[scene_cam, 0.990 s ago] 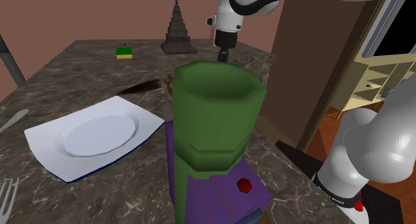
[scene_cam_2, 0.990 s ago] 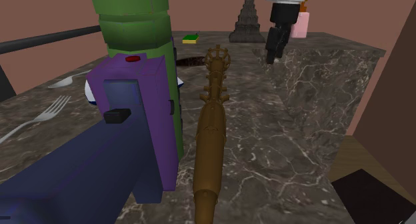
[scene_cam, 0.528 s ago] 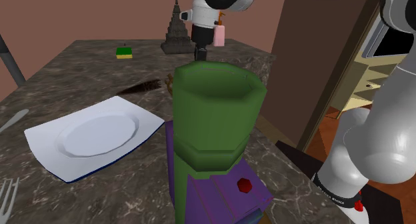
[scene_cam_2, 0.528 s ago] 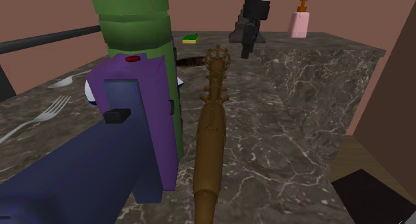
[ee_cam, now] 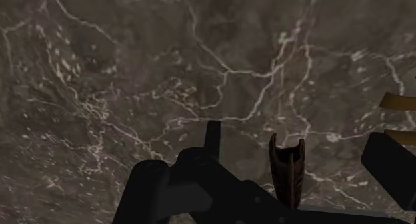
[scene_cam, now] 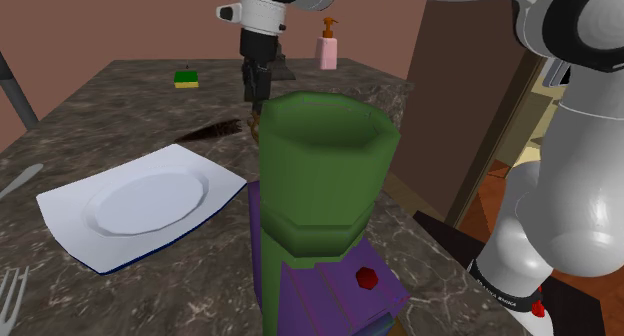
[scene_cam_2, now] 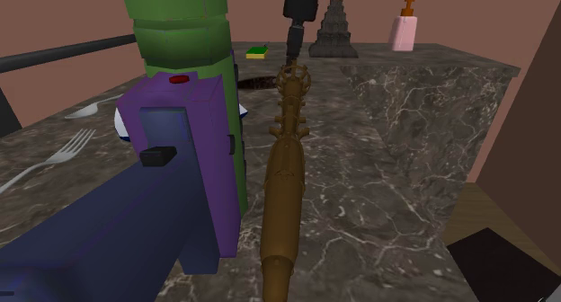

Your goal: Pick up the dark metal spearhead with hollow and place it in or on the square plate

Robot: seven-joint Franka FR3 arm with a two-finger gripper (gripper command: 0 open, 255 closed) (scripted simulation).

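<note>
While gripper [scene_cam: 252,92] hung wide open above table [scene_cam: 120,94] | spearhead [ee_cam: 287,171] lay below its fingers [ee_cam: 393,164], unclasped, near square plate [scene_cam: 70,224] | judged stiff, heavyish, slick; clasp across hollow socket end.

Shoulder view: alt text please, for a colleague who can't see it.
The black gripper hangs over a dark marble table, close to one end of a dark spearhead lying flat. A white square plate sits in front of the spearhead, and a tall green jar on a purple base dominates the foreground.
</note>
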